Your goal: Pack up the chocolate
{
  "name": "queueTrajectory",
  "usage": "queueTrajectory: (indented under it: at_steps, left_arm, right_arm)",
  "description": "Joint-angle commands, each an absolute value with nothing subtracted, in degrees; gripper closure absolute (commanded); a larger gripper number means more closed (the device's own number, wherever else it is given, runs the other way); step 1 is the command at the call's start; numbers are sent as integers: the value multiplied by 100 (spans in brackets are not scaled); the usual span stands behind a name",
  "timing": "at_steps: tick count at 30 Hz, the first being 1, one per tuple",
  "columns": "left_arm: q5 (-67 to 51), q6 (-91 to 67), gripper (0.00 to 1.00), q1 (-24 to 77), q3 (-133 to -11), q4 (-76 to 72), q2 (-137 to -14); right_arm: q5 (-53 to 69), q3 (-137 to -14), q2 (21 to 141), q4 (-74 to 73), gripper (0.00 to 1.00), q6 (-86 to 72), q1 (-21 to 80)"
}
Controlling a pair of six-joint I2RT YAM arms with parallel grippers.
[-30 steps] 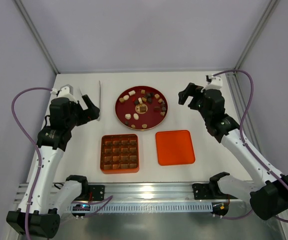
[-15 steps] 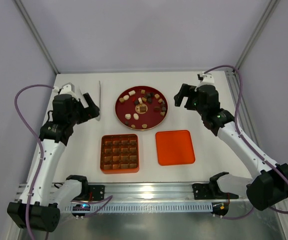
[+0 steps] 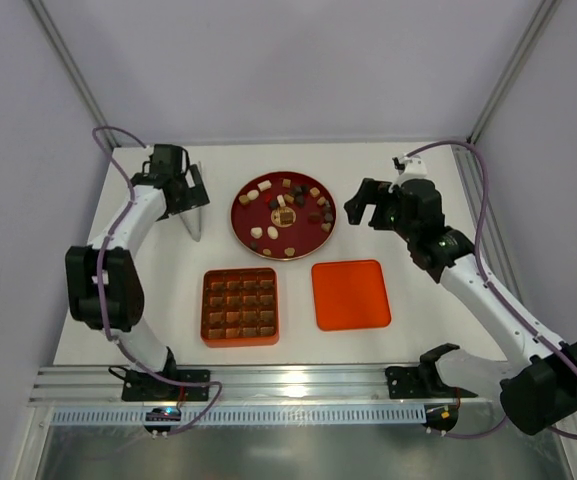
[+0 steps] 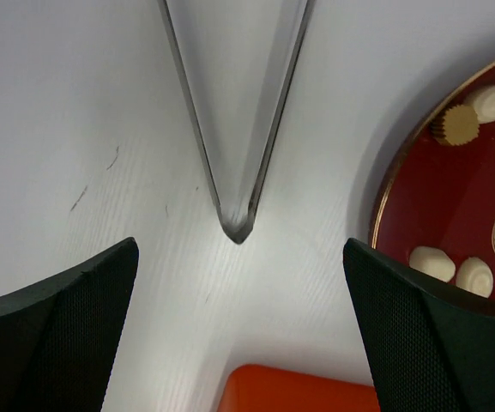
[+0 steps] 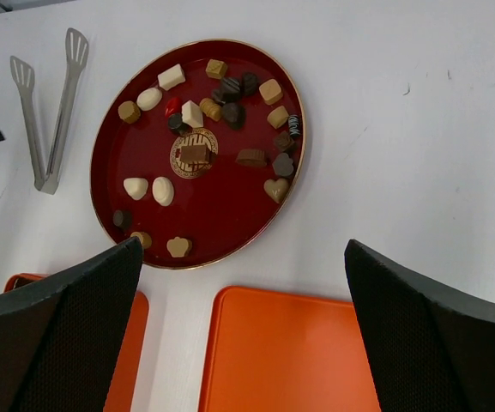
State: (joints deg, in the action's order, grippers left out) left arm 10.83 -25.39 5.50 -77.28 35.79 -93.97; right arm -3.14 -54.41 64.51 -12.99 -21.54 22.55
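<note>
The chocolate (image 3: 283, 213) is several small dark, light-brown and cream pieces on a round red plate (image 3: 248, 190), also in the right wrist view (image 5: 230, 112). The orange gridded box (image 3: 240, 307) shows brown in its cells. Its flat orange lid (image 3: 350, 294) lies to its right. My left gripper (image 3: 184, 195) is open and empty above metal tongs (image 4: 234, 103), whose joined end points between its fingers (image 4: 58, 326). My right gripper (image 3: 364, 206) is open and empty, hovering right of the plate.
The tongs (image 3: 196, 228) lie left of the plate, also in the right wrist view (image 5: 50, 112). A corner of the box (image 4: 298, 390) shows under the left gripper. The plate rim (image 4: 384, 197) is to its right. Pale purple-grey walls stand at the back and both sides.
My left arm has swung toward the back and its gripper now hovers over the tongs. My right gripper has shifted slightly left and nearer, toward the plate.
</note>
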Motion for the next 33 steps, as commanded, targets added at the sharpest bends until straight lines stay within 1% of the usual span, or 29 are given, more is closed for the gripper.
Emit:
queueTrajectory:
  at_steps: [1,4,9,13,17,25,33]
  left_arm:
    - [968,-2374,0,396,-8191,3340,-9930]
    - [1073,-2303,0,335,-8656,3392,-10528]
    - [765,-2285,0,202,-8797,3261,-11134]
    - [827,-2294,0,141,-8895,3252,-11477]
    - [590,-2224,0,105,-8938,3112,-11680]
    - [835,-1995,0,105,-9167,3137,-11988]
    - [844,-1969,4,114,-9237,3173,-12225]
  right_arm:
    - [-141,-5414,6030,-1257,0,-2144,2276]
    - [-79,-5414,5854,-1362,0,-2153,2285]
    - [-79,-5353,5581,-1547,0,-2092,2285]
    - [-79,-5300,5458,-1626,0,-2065,2276]
    - [-70,-5265,5388,-1670,0,-2048,2285]
    - [-70,-5238,5335,-1635,0,-2048,2285]
    - [-70,-5238,5317,-1626,0,-2030,2276]
